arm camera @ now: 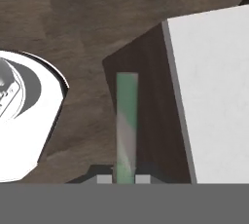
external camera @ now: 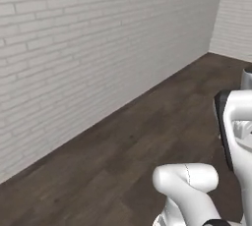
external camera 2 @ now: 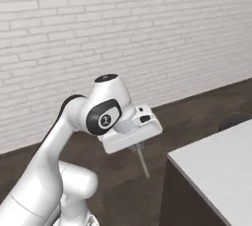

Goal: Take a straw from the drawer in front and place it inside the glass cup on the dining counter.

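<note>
The gripper (external camera 2: 139, 147) is hanging in open air above the dark wood floor (external camera: 123, 171), with its jaws closed tightly on the straw (external camera 2: 143, 162). In the right base view the straw is projecting downward and slightly to the right from between the jaws, its lower end free and touching nothing. In the hand view the same straw (arm camera: 126, 125) is rising straight up from between the two finger tips, appearing pale greenish, and is lying visually against the dark side panel of the dining counter (arm camera: 214, 96). The white top of the dining counter (external camera 2: 221, 166) is occupying the lower right of the right base view, and the gripper is positioned beside its corner, not yet over the top. A white brick wall (external camera: 74, 48) is closing the scene behind the arm. As to progress, the retrieval portion of the task is judged complete, since the straw is out of the drawer and secured in the grip. The transport portion is judged under way. The remaining steps are bringing the straw over the counter top, locating the glass cup, aligning the straw upright above its mouth, lowering it inside, and releasing it.
</note>
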### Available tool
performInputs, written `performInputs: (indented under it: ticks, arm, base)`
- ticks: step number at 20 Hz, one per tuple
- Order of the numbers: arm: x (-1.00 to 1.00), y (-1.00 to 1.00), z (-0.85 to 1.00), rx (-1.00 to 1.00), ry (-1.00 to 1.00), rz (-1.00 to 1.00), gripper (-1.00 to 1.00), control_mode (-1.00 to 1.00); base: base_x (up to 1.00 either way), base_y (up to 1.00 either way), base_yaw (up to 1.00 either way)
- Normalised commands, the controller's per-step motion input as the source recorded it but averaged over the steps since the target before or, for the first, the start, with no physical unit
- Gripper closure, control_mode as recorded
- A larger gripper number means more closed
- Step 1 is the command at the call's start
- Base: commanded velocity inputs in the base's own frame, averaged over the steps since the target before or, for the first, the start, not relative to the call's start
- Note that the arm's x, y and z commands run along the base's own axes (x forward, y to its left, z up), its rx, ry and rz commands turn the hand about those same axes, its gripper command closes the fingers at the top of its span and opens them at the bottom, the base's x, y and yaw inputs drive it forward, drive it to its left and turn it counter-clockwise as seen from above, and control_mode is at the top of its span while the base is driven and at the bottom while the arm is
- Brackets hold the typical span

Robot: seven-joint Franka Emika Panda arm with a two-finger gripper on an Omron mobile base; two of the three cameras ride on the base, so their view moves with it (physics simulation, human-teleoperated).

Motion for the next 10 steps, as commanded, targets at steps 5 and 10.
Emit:
performInputs:
  ticks: [5, 10]
  arm:
    - [0.0, 0.0, 0.0, 0.0, 0.0, 0.0, 1.0, 1.0]
    - [0.0, 0.0, 0.0, 0.0, 0.0, 0.0, 1.0, 1.0]
  base:
    - [0.97, 0.51, -0.52]
    - [0.72, 0.77, -0.57]
